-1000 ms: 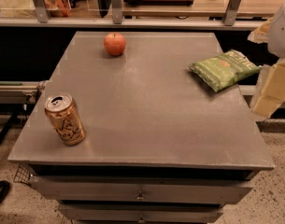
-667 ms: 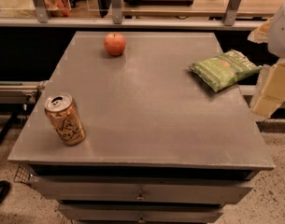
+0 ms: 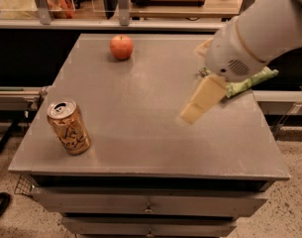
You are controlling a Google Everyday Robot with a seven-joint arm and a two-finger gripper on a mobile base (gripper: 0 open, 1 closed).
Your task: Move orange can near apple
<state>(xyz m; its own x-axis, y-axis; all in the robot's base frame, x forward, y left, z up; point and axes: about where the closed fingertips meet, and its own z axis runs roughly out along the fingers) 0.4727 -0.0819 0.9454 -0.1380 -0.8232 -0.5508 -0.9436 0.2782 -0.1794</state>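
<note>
Tan-orange aluminium, the orange can (image 3: 69, 127) stands upright near the front left corner of the grey table (image 3: 140, 108), well apart from the apple (image 3: 121, 47) at the table's back. The gripper (image 3: 194, 110) hangs over the table's right half, touching nothing. It is wide apart. A green bag (image 3: 250, 80) lies at the table's right edge.

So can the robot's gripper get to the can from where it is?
Probably yes. The gripper hangs over the right side of the table, and only bare surface lies between it and the can at the front left. The apple sits far back.
</note>
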